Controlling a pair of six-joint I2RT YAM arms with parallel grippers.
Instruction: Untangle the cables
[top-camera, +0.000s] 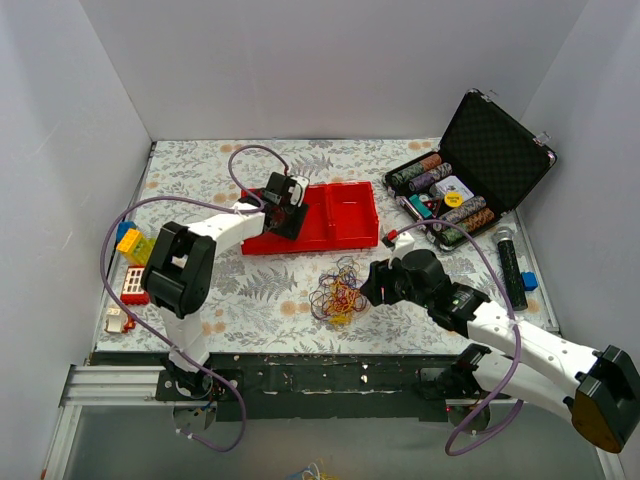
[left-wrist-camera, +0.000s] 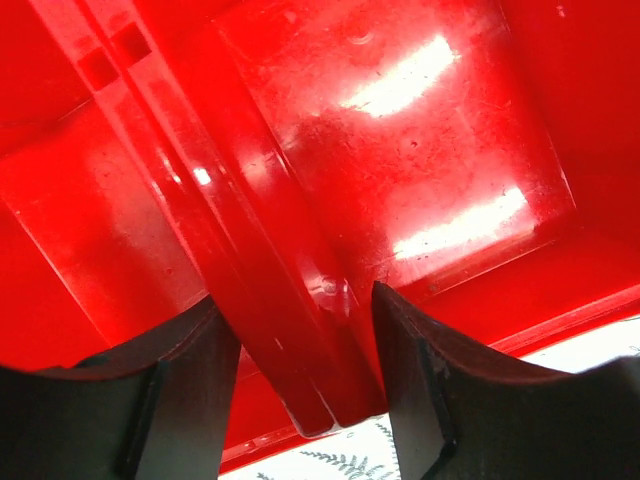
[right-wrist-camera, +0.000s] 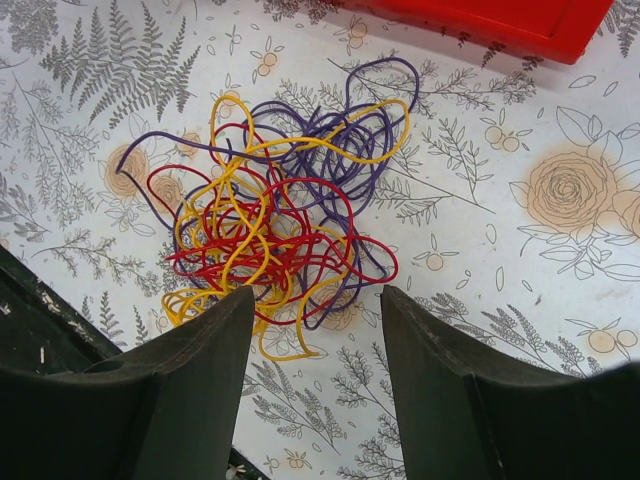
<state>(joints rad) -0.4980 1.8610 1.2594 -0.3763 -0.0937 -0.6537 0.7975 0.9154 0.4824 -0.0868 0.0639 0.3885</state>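
Light, limp, thin red, yellow and purple cables (right-wrist-camera: 285, 235) are best pinched at 1 far loop by the spread-jawed right gripper (right-wrist-camera: 317, 305).

A small tangle of hair-thin looping wires in yellow, purple and red (top-camera: 340, 293) lies flat on the floral-patterned table (top-camera: 250, 290). It sits near the front edge of the red plastic tray (top-camera: 345, 215), by that tray's near right corner, and is not touching it. The strands are knotted into one loose heap. The purple loops (right-wrist-camera: 350, 150) gather on the side toward the tray and the red loops (right-wrist-camera: 300, 240) crowd the middle. The yellow loops (right-wrist-camera: 200, 300) thread through the whole heap and spill out in flat coils on the side away from the tray. One purple strand arcs out of the heap on its own
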